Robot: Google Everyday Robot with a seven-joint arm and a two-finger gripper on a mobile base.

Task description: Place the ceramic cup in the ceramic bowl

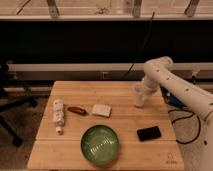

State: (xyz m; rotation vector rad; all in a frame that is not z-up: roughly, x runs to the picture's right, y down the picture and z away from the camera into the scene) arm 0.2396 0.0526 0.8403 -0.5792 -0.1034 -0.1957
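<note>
The small white ceramic cup point(138, 96) stands upright on the wooden table point(120, 90) at its right side, toward the back. My gripper point(143, 91) is right at the cup, coming in from the right on the white arm point(165, 80); it is partly hidden against the cup. The glossy green ceramic bowl point(100, 144) sits near the front edge at the middle of the table, well to the left of and in front of the cup. Nothing lies in the bowl.
A white tube-like bottle point(58, 114) lies at the left. A small red object point(77, 110) and a flat white square point(102, 110) lie between bottle and cup. A black phone-like slab point(149, 133) lies front right. A dark chair point(10, 107) stands left of the table.
</note>
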